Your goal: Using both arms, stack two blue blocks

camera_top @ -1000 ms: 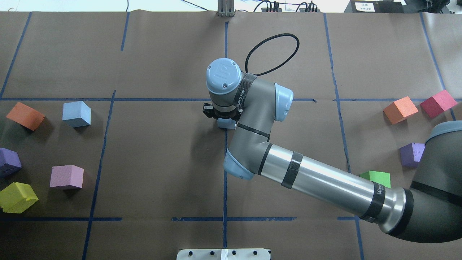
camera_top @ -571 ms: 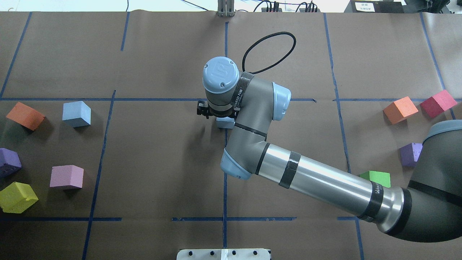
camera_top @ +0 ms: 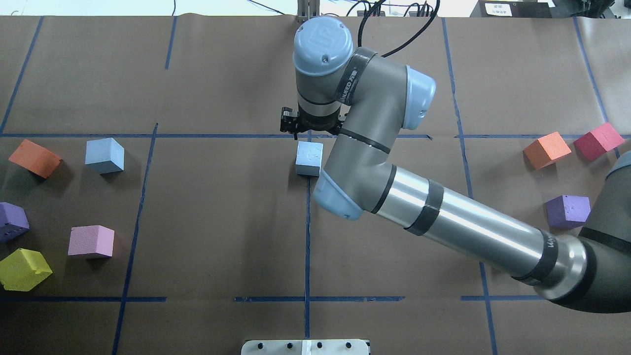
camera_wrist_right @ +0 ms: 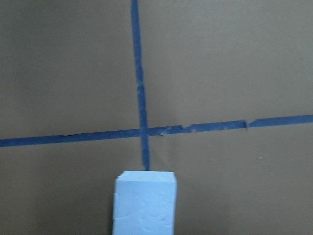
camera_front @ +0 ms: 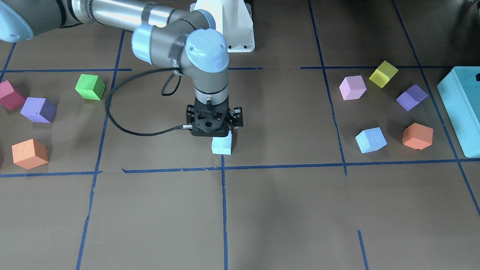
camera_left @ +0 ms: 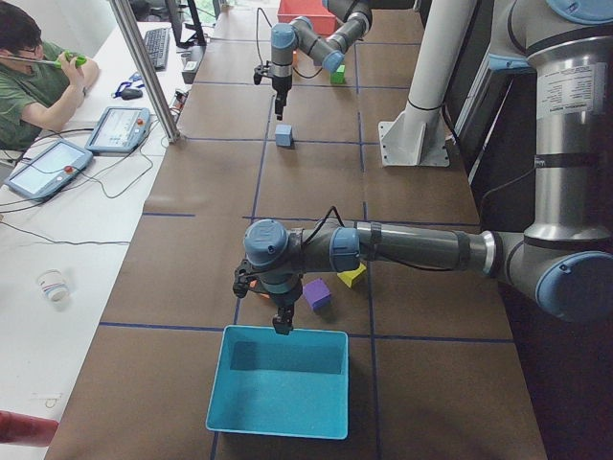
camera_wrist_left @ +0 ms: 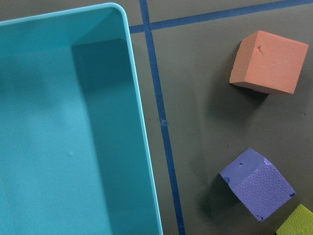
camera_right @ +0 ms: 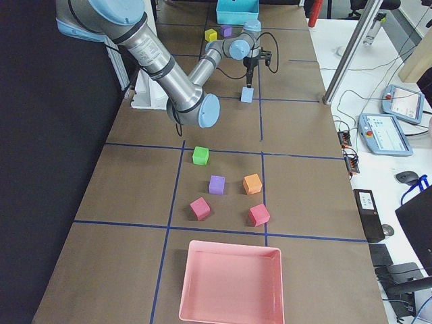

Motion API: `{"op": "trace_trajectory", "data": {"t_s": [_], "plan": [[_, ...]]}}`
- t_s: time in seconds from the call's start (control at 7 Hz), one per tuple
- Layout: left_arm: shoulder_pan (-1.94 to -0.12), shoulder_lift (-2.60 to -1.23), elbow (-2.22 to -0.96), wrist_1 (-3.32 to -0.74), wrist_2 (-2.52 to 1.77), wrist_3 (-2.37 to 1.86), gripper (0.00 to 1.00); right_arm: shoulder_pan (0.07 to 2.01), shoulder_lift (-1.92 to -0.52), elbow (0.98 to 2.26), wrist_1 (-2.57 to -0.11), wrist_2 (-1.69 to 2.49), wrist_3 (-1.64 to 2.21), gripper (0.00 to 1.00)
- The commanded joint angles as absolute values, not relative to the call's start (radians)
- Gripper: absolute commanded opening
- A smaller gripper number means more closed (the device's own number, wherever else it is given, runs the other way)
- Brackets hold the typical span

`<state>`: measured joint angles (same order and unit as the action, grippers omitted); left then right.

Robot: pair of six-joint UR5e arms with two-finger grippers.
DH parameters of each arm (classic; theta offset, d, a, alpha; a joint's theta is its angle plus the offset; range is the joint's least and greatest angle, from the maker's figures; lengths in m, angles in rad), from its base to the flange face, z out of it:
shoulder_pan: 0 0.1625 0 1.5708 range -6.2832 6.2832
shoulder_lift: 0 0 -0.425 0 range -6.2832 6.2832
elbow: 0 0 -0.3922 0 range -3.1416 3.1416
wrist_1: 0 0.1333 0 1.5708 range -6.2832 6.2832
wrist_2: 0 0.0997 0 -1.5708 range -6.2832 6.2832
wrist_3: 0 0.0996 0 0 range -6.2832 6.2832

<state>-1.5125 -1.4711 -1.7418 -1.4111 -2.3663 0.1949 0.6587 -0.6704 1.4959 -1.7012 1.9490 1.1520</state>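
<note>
A pale sky-blue foam cube (camera_top: pixel 309 158) rests flat at the centre of the brown paper-covered table (camera_top: pixel 222 222). It sits on one of the blue tape lines (camera_wrist_right: pixel 141 112), just short of their crossing, and nothing lies on top of it. Above it, and clear of it, hangs the right gripper (camera_top: pixel 309 127). Its black jaws stand apart and carry nothing, and both side views show a gap between fingertips and cube. The right arm (camera_top: pixel 443 217) reaches in from the right.

The second pale sky-blue foam cube (camera_top: pixel 104 155) lies on the left part of the table, well apart from the first and turned askew to the tape grid. An orange foam cube (camera_top: pixel 34 158) sits near it, further left, without touching.

At the far left end, the left gripper (camera_left: pixel 282 324) hovers over the rim of the teal plastic box (camera_wrist_left: pixel 68 152). Its jaws are spread.

Judged from this layout, the base of the stack is laid. The step in hand is to clear the right arm from the centre and fetch the second cube with the left.

To do this well:
- The left wrist should turn to match the skewed cube, so that the fingers close on two parallel faces.
- The fingers should come straight down, keeping off the orange neighbour.
- The carried cube should arrive square above the base only once the right arm is out of the way.
- It should be let go when the faces meet, since light foam is likely to topple or slide if dropped or nudged.
</note>
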Motion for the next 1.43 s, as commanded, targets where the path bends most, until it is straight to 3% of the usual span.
{"op": "trace_trajectory", "data": {"t_s": [0.0,0.71,1.29], "plan": [[-1.513,-1.471,-1.744,-1.413,-2.365,0.196,1.00,0.797,-0.837,1.687,-1.766,2.028,0.946,1.00],[-1.511,-1.512,-1.790,-1.423,-2.367,0.187,1.00,1.234,-1.398,1.923,-1.752,2.304,0.123,1.00],[-1.508,-1.575,-1.787,-1.537,-2.367,0.183,1.00,1.533,-1.740,1.925,-1.750,2.299,-0.412,1.00]]}}
